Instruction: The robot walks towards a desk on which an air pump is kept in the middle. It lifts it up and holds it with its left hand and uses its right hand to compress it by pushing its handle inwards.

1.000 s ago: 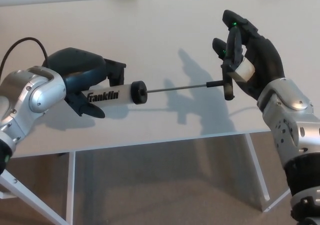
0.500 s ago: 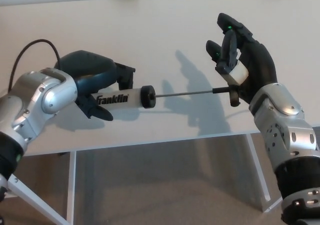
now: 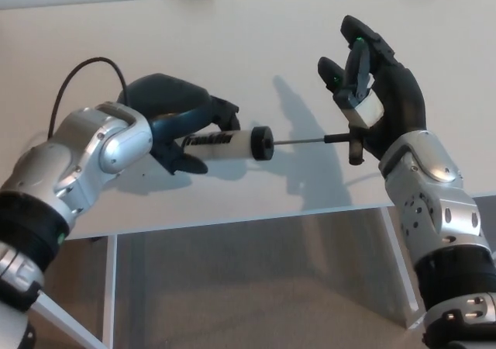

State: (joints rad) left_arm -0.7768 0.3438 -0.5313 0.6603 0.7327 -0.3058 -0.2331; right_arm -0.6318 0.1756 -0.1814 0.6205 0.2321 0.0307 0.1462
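- The left robot hand is wrapped tight around the white body of the air pump, holding it up above the pale surface.
- The right robot hand has its fingers open, with its palm against the black handle at the end of the thin rod.
- The rod sticks out partway.
- To push well, I think the right robot hand should go straight along the rod, and the left one should hold steady.

A single head view looks steeply down and forward from above the robot's arms, close to the work. It takes in the pale desk, its near edge, and floor beneath; both forearms enter from the lower corners.
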